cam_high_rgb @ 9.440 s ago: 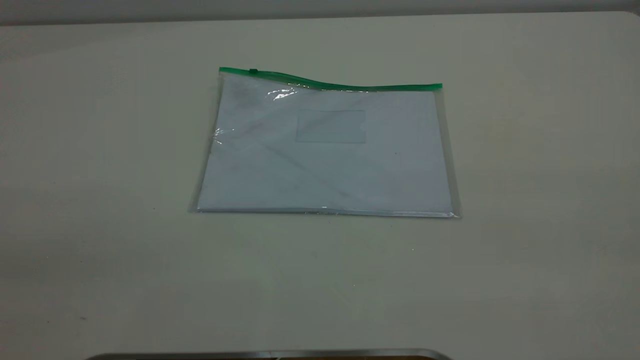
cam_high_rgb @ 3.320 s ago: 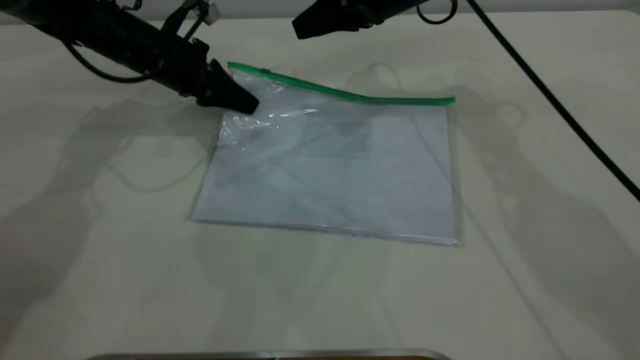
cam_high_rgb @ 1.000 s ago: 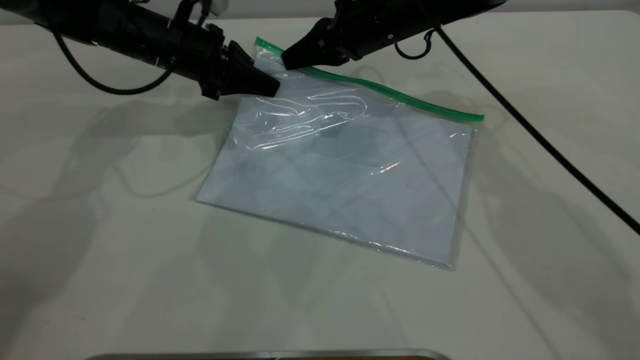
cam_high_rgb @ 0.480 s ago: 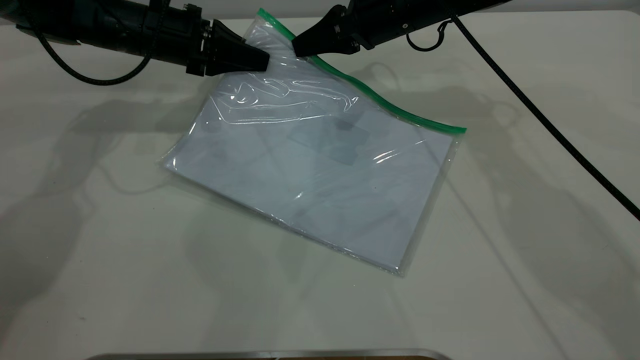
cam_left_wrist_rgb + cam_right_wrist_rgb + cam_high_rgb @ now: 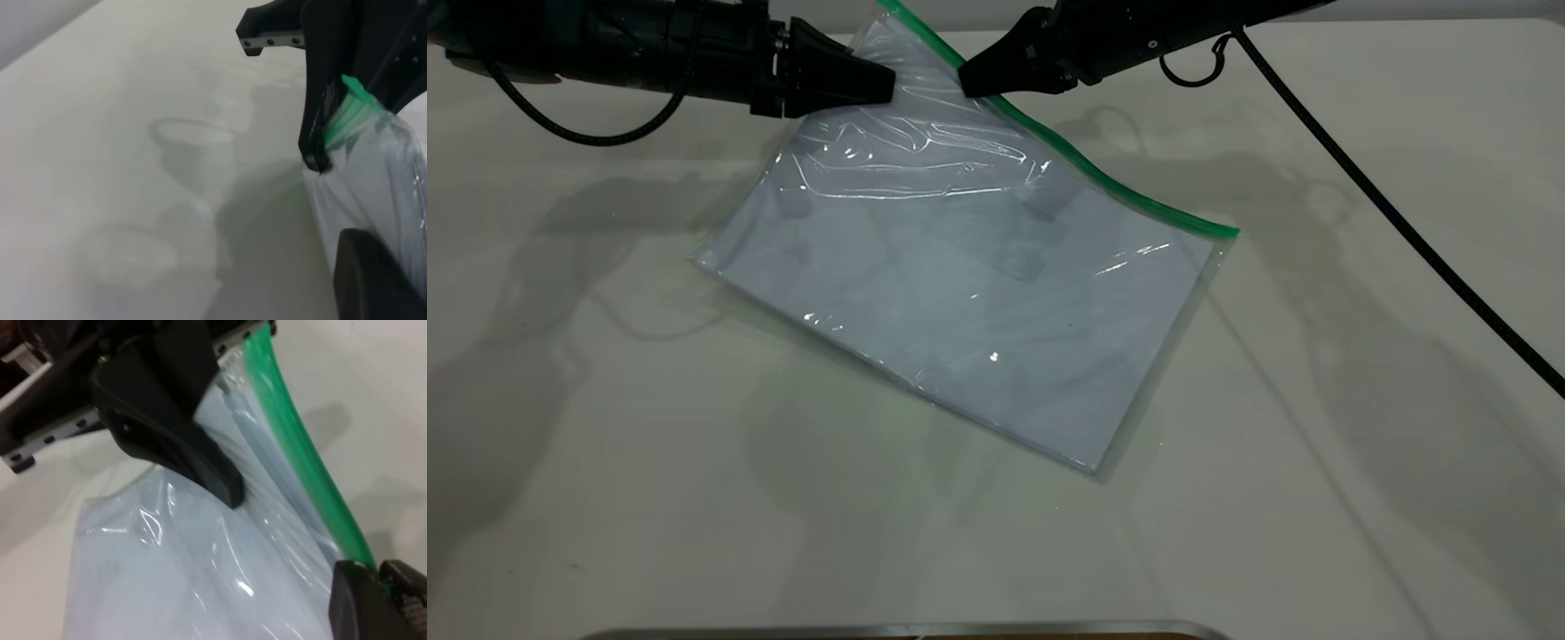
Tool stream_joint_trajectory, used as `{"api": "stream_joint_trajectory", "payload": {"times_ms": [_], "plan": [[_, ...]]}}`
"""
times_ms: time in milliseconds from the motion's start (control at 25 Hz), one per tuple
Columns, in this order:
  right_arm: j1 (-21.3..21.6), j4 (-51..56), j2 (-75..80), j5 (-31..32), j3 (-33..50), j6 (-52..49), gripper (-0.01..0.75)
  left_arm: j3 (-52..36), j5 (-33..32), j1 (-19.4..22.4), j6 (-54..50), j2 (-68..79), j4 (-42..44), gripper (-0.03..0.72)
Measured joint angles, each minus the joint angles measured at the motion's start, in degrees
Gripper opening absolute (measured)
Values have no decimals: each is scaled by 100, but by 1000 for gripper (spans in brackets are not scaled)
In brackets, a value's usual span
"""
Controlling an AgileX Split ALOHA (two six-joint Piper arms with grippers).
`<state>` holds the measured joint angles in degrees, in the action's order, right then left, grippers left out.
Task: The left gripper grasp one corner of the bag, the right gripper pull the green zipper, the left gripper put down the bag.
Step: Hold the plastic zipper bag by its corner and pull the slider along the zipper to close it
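The bag [image 5: 960, 293] hangs tilted, its green-edged corner [image 5: 889, 18] lifted toward the far side of the tabletop [image 5: 605, 498] while the opposite clear corner rests down near the middle. The left gripper [image 5: 880, 80] has its fingers closed on the plastic just below that raised corner, and the right gripper [image 5: 971, 84] sits at the green zipper [image 5: 1103, 178] close beside it, fingers pinched together at the strip. By my reading the corner grasp is done and the zipper pull is the step in hand; it calls for the right gripper to draw along the strip toward the low end while the left holds firm. The slider itself is hidden by the right fingers, so a true grip on it is unconfirmed, and the corner's tip runs off the exterior view.
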<state>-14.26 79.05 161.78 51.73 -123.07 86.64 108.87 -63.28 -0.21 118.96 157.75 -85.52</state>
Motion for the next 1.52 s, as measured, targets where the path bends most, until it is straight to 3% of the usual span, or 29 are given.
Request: {"api": "stream_joint_trajectory", "payload": {"times_ms": [360, 760, 1080, 1520], "plan": [[72, -851, -19, -333, 0, -1, 44, 0, -65, 142, 38, 5, -75, 58], [604, -1814, -14, -356, 0, -503, 49, 0, -92, 226, 71, 5, -246, 58], [1137, -2608, 22, 37, 0, -605, 53, 0, -153, 301, 77, 5, -246, 58], [1322, -2493, 22, 162, 0, -625, 93, 0, -191, 344, -53, 5, -240, 58]]}}
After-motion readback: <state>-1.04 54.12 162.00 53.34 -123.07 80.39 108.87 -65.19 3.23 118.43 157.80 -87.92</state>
